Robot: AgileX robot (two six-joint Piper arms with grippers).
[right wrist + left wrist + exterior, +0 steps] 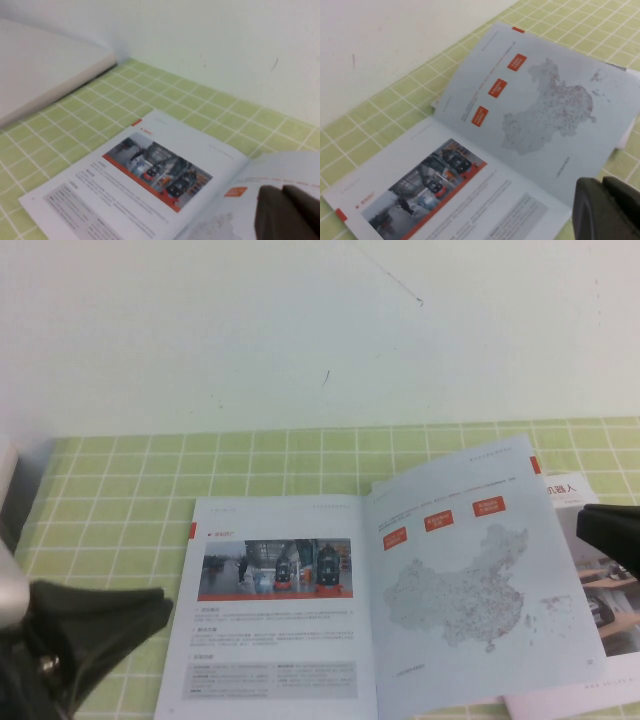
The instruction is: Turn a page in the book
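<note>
Right end effector (612, 538) closed on nothing, poised just beside the map page's outer edge. Left end effector (95, 625) raised at near left, finger state undeterminable. Book (385, 605) open flat; turned page (270, 610) (red-banded photo up) on left. Surface (130, 490) green-checked, wall white.

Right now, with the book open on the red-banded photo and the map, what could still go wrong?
1. The map page arches up off the book rather than lying flat, so it might flop back.
2. The right pincer, shut, hovers at that page's outer edge; coming down could knock it.
3. The left pincer, high by the photo page, might nudge the book if lowered.
</note>
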